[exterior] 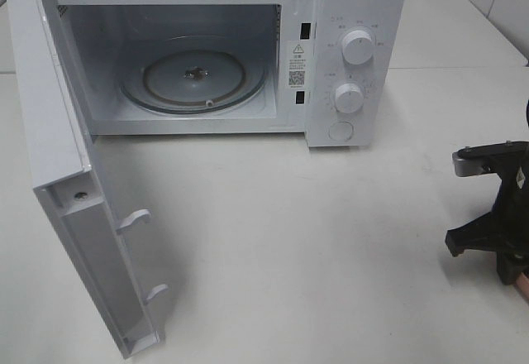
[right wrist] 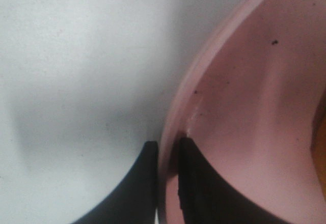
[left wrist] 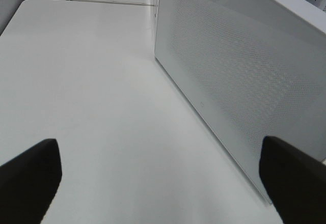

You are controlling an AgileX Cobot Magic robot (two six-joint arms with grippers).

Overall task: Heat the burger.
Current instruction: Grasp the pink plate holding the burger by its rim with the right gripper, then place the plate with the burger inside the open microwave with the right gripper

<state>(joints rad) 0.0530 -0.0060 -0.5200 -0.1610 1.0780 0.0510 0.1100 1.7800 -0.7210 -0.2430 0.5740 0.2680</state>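
Note:
My right gripper (right wrist: pixel 167 183) is shut on the rim of a round pink plate (right wrist: pixel 239 107), one finger outside the rim and one inside. The burger is almost wholly out of view; only an orange-yellow sliver (right wrist: pixel 322 147) shows at the edge of the right wrist view. In the high view the right gripper (exterior: pixel 506 275) sits low at the far right of the table, over a bit of the pink plate (exterior: pixel 521 285). My left gripper (left wrist: pixel 163 183) stands open over bare table beside the microwave door (left wrist: pixel 239 81), holding nothing.
A white microwave (exterior: pixel 355 16) stands at the back with its door (exterior: pixel 74 198) swung wide toward the front left. Its glass turntable (exterior: pixel 194 74) carries nothing. White tabletop (exterior: pixel 314 248) stretches between the microwave and the right gripper.

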